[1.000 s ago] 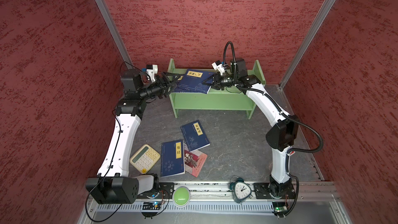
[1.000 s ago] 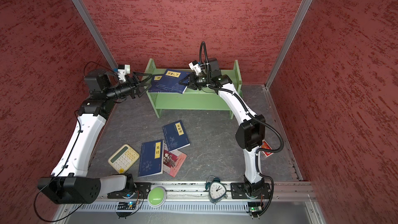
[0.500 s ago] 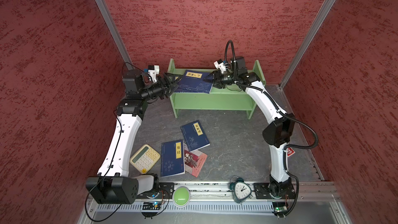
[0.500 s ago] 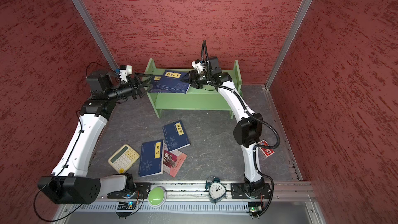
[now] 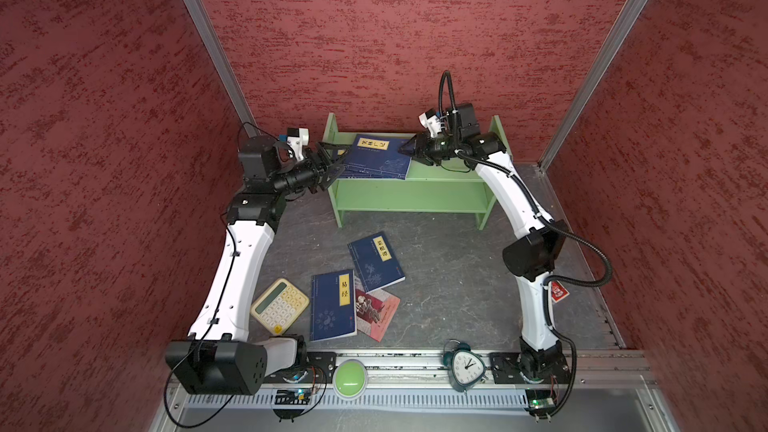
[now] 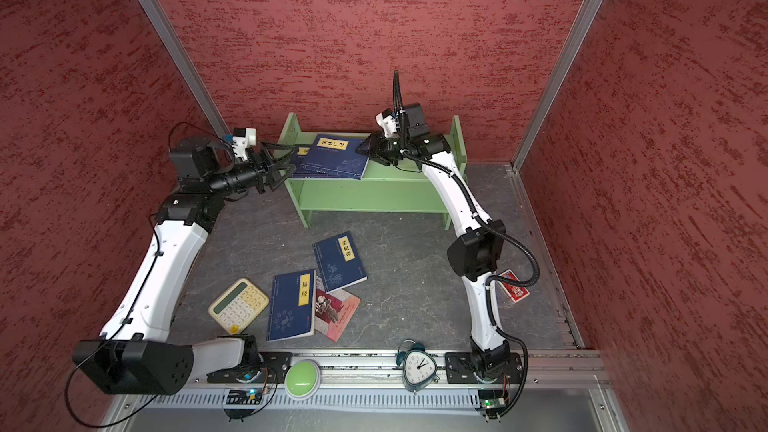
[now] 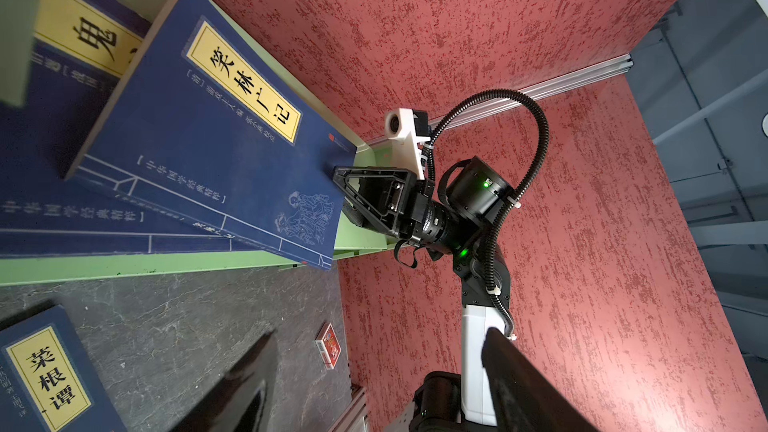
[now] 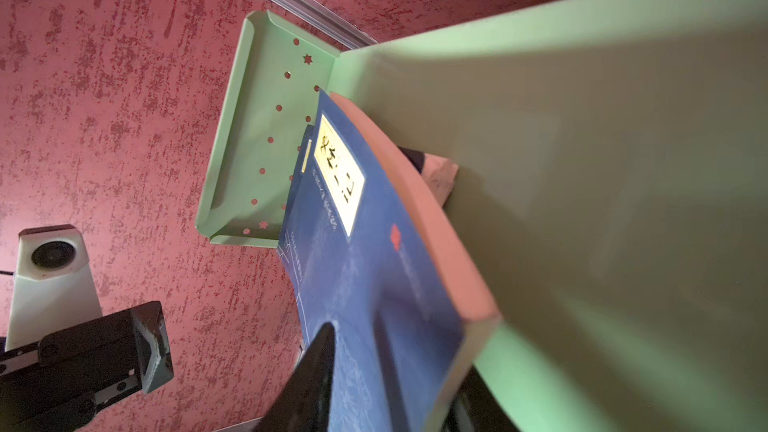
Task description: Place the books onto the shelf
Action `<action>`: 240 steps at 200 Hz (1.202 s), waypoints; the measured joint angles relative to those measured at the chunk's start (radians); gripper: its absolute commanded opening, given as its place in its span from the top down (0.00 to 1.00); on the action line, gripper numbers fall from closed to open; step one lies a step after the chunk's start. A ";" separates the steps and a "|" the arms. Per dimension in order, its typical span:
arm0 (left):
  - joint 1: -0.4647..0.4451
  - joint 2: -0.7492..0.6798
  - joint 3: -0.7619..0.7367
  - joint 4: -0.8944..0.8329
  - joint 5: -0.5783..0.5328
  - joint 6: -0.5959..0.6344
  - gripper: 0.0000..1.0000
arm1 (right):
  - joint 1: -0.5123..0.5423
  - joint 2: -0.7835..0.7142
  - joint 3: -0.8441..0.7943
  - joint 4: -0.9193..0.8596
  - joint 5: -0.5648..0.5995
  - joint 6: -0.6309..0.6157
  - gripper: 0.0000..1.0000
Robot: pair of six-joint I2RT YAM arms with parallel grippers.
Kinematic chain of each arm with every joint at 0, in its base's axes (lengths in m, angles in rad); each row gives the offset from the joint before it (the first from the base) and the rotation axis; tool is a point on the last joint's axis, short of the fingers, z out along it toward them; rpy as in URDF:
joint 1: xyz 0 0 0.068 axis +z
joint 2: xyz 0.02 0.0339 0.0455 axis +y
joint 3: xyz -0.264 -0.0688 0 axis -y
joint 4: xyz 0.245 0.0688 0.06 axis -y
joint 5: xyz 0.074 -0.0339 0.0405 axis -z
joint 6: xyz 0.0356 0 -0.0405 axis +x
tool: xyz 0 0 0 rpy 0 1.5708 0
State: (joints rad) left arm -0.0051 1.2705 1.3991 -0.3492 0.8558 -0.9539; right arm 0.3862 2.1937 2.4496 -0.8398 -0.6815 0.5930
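In both top views a light green two-tier shelf [image 5: 415,197] stands at the back of a grey counter [image 5: 449,284]. A navy paperback [image 5: 376,155] with a yellow title label lies flat and skewed on the upper tier, covering most of a second navy paperback [image 6: 300,162]. The right hand [image 5: 404,150] meets its far corner, probably to square it up. The left hand [image 5: 338,160] hovers at the shelf's other end, fingers spread and empty, perhaps as a stop. On the counter a third navy paperback [image 5: 376,261], a fourth navy paperback [image 5: 333,305] and a red-pink illustrated book [image 5: 382,313] overlap beside a cream calculator [image 5: 280,305], not yet shelved.

In the left wrist view the navy paperback [image 7: 216,151] shows bold black characters on its label. Its near corner reaches the tier's front edge.

In the right wrist view the cover bows between the right hand's fingers [image 8: 307,380], one above and one below. Whether they pinch it or merely straddle it, I cannot tell.
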 measured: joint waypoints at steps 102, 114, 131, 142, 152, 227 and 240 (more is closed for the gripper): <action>0.002 -0.007 -0.002 0.009 0.000 -0.018 0.22 | -0.014 0.025 0.002 0.028 -0.029 -0.085 0.81; 0.004 -0.011 -0.002 0.009 0.000 -0.017 0.21 | -0.016 0.026 0.002 0.033 -0.045 -0.098 0.81; 0.005 -0.016 -0.002 0.009 0.000 -0.016 0.21 | -0.016 0.031 0.002 0.046 -0.069 -0.116 0.81; 0.005 -0.018 -0.002 0.009 0.000 -0.014 0.21 | -0.017 0.034 0.002 0.052 -0.081 -0.126 0.81; 0.005 -0.018 -0.002 0.010 0.000 -0.014 0.21 | -0.017 0.038 0.002 0.056 -0.092 -0.132 0.81; 0.005 -0.018 -0.002 0.009 -0.009 0.002 0.21 | -0.017 0.048 0.002 0.065 -0.082 -0.155 0.48; 0.005 -0.018 -0.002 0.009 -0.012 0.002 0.21 | -0.017 0.048 0.003 0.064 -0.050 -0.150 0.45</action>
State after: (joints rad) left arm 0.0002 1.2526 1.3972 -0.3401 0.8436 -0.9520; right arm 0.3695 2.2417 2.4531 -0.7757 -0.7319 0.4435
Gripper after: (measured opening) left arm 0.793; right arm 0.521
